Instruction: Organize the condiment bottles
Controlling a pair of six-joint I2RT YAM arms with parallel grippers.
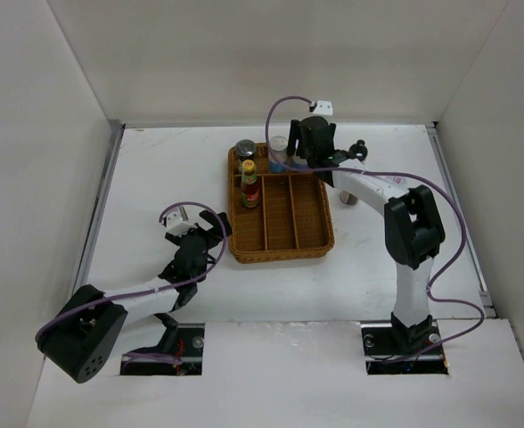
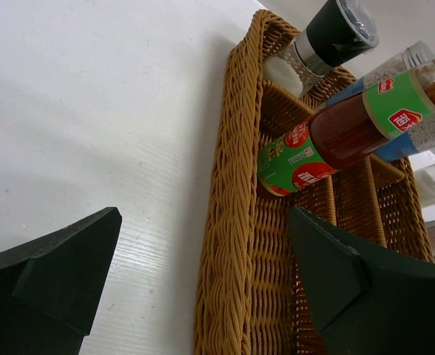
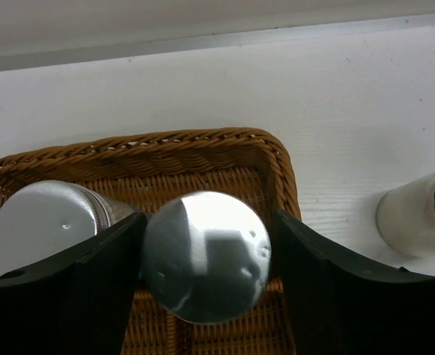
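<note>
We see a shaker with a smooth, round silver lid in the far right corner of the woven wicker tray. The right gripper's jaws hug both its sides; whether they pinch it we cannot tell. A glossy red-labelled sauce bottle stands near the tray's left wall. The left gripper's jaws are spread over the matte white table, which is enclosed by plain white walls.

left arm low, jaws wide apart | right arm stretched forward, jaws' closure unclear

Brown wicker tray, 3 long compartments, lies on the white table.
</note>
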